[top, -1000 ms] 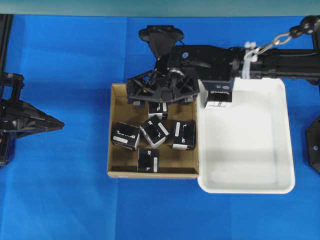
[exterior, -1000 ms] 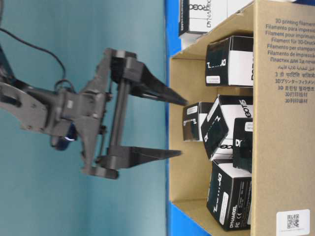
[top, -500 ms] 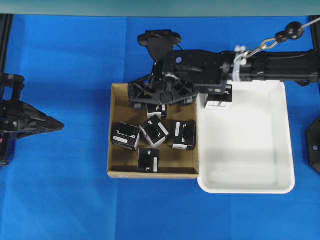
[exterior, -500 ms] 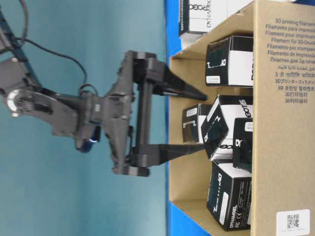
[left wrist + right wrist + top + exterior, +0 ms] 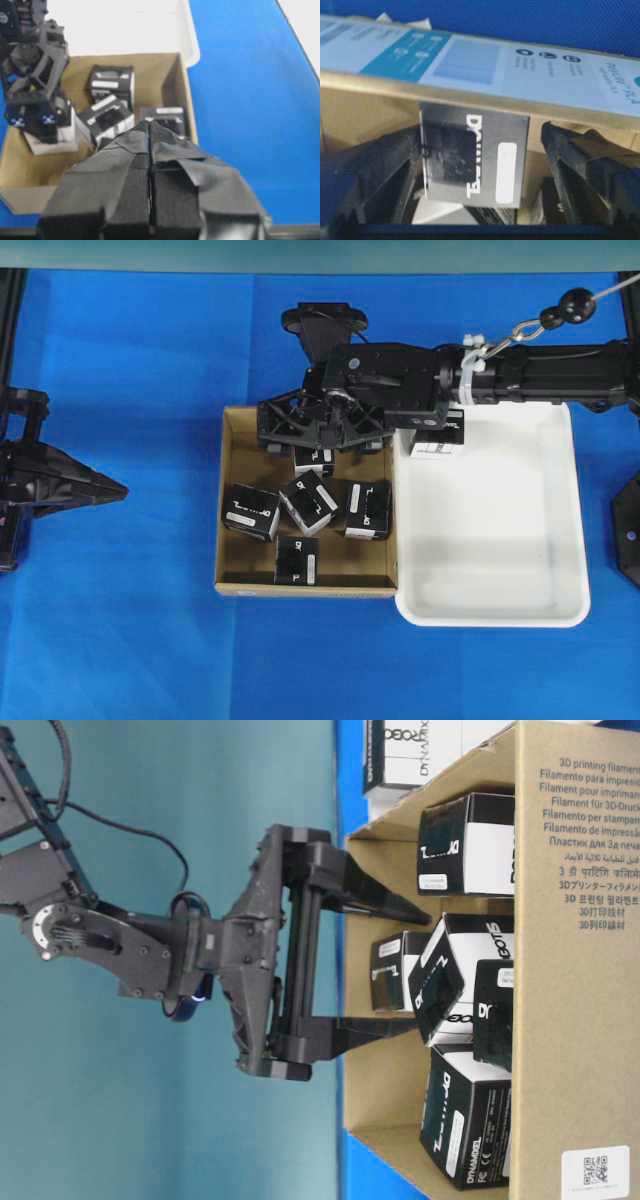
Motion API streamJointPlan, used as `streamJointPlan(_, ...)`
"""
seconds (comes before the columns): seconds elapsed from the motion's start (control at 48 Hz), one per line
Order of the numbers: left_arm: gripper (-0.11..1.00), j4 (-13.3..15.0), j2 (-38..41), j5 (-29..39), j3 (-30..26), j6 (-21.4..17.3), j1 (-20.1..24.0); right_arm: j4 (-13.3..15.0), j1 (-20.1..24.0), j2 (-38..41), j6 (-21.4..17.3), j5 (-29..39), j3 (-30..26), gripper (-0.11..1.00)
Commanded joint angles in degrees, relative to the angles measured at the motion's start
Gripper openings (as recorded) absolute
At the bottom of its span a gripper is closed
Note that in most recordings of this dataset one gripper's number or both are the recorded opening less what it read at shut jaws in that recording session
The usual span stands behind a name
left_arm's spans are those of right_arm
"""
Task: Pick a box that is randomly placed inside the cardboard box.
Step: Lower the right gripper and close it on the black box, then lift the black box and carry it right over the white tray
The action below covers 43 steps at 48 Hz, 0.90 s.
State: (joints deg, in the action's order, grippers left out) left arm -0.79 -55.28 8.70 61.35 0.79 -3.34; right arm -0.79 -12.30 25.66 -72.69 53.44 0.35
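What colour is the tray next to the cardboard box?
White, plain; the tray shows best in the overhead view.

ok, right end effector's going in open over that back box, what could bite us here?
1. The target black box sits close to the cardboard box wall; a finger could catch the wall.
2. A tilted neighbouring box sits right by the lower finger, so the right end effector may nudge it while closing.

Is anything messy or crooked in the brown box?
Yes. The small black boxes in the cardboard box lie jumbled. The middle one sits twisted and seems to lean on its neighbours, and another small black box sits alone in the white tray.
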Motion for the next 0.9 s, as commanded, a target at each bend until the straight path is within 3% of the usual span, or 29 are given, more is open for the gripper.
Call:
streamJointPlan(0.0,-0.07,-0.2,0.3,-0.3,-0.7,0.0,-0.2,0.2,0.3,0.4,-1.7,-0.4,0.0,0.98)
streamJointPlan(0.125,-0.07,-0.1,0.2,-0.2,-0.7,0.0,-0.2,-0.1,0.4,0.2,-4.6,-0.3,0.1,0.88)
streamJointPlan(0.271,-0.07,-0.1,-0.7,-0.2,-0.8,0.0,-0.2,-0.4,1.0,-0.9,-5.8,-0.4,-0.5,0.6)
streamJointPlan(0.583,-0.07,-0.2,-1.2,-0.2,-0.9,0.0,-0.1,0.5,1.1,-7.5,-5.4,2.5,-2.5,0.6)
streamJointPlan(0.875,-0.07,-0.2,-2.7,-0.2,-1.8,0.0,0.0,3.6,0.6,-17.8,-4.3,16.0,-3.1,0.6)
